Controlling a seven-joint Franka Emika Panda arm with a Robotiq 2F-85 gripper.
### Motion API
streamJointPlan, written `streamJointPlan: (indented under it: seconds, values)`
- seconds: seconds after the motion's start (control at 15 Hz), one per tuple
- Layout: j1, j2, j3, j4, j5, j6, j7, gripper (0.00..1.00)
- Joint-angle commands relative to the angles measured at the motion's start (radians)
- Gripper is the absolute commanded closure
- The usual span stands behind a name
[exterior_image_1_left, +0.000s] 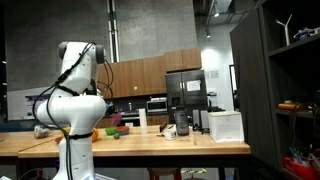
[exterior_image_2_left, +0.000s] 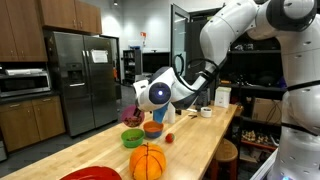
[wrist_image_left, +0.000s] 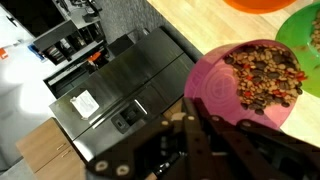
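My gripper (wrist_image_left: 188, 112) fills the lower half of the wrist view. Its dark fingers are close together and pinch the near rim of a pink bowl (wrist_image_left: 215, 85). The bowl holds a heap of mixed brown and red nuts or beans (wrist_image_left: 265, 75). In an exterior view the pink bowl (exterior_image_2_left: 131, 116) hangs at the gripper, just above the wooden table (exterior_image_2_left: 200, 140). A green bowl (exterior_image_2_left: 133, 138) and an orange bowl (exterior_image_2_left: 152, 128) sit right under and beside it. They also show in the wrist view, the green bowl (wrist_image_left: 303, 30) and the orange one (wrist_image_left: 262, 4).
An orange ball-like thing (exterior_image_2_left: 147, 160) and a red plate (exterior_image_2_left: 95, 174) lie at the table's near end. A small red item (exterior_image_2_left: 169, 138) lies nearby. A white box (exterior_image_1_left: 225, 125) and a dark jug (exterior_image_1_left: 181, 123) stand further along. A steel fridge (exterior_image_2_left: 85, 75) stands behind.
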Motion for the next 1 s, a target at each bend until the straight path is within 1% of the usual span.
streamJointPlan:
  seconds: [0.0,0.47,0.93]
  values:
    - [-0.001,-0.002,0.014,-0.003,-0.034,-0.037,0.02,0.99]
    - [0.022,0.025,0.028,0.005,-0.047,-0.131,0.029,0.99]
    - [0.035,0.055,0.041,0.02,-0.062,-0.186,0.025,0.99]
